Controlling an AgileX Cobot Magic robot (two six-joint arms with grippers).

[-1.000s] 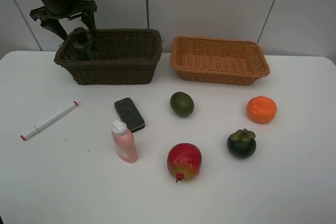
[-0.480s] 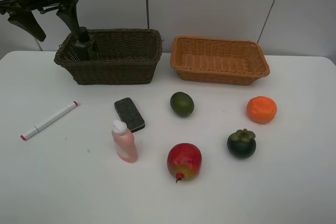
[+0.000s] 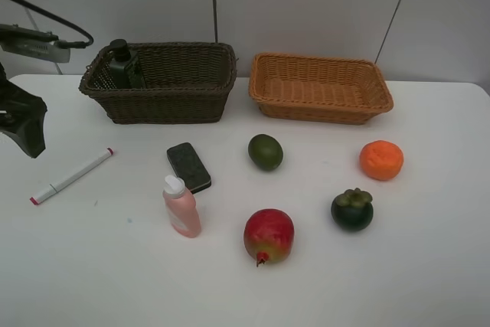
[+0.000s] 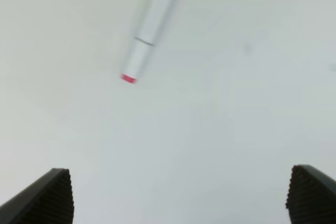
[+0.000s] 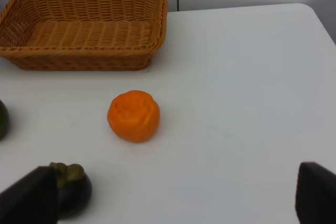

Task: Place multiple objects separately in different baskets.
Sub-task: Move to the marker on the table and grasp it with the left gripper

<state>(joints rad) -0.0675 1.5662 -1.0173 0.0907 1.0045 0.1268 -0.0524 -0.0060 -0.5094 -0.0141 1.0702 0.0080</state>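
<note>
The dark green pump bottle (image 3: 122,67) stands in the left end of the dark brown basket (image 3: 184,101). The light tan basket (image 3: 319,109) holds nothing I can see. On the table lie the white red-tipped marker (image 3: 71,176), black eraser (image 3: 189,166), pink bottle (image 3: 181,207), lime (image 3: 265,152), orange (image 3: 381,160), mangosteen (image 3: 352,209) and pomegranate (image 3: 269,236). My left gripper (image 3: 23,124) is open and empty at the far left, above the marker (image 4: 149,30). My right gripper (image 5: 173,203) is open and empty, near the orange (image 5: 133,115) and mangosteen (image 5: 71,187).
The white table's right edge (image 5: 328,30) runs close to the right gripper. The tan basket (image 5: 84,27) stands beyond the orange. A grey panelled wall (image 3: 306,5) rises behind both baskets.
My left gripper has left the dark brown basket, with the green bottle staying inside, and swung left and toward the front to hover near the marker. The right arm has not moved.
</note>
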